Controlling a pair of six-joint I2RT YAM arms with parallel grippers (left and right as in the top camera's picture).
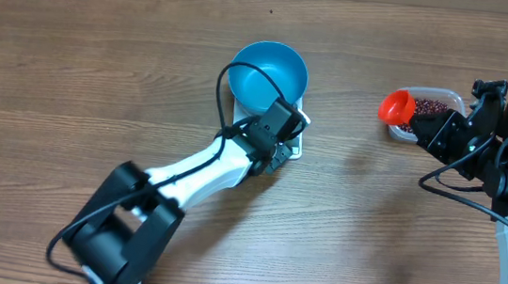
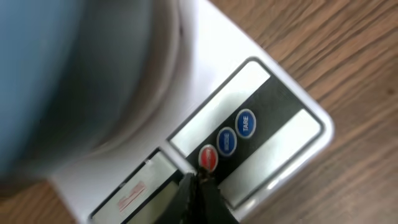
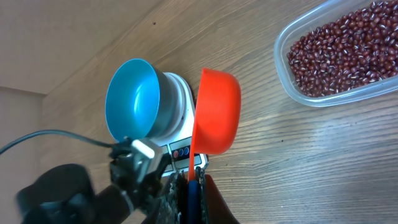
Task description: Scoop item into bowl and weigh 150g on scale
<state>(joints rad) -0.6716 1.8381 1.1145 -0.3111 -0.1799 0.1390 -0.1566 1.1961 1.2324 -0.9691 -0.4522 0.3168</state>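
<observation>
Left pincer (image 2: 198, 190), tips together, meets the scale (image 2: 280, 118) beside its red button (image 2: 208, 158), lower centre; right pincer (image 3: 194, 186) clamps the orange scoop (image 3: 216, 112) by its handle

The blue bowl (image 1: 268, 73) sits on the scale (image 1: 298, 139); the left tool (image 1: 280, 150) apparently touches it.

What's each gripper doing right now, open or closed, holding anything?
Left gripper: closed, holding nothing, tips at the red button of the scale.
Right gripper: closed on the handle of the orange scoop.
</observation>
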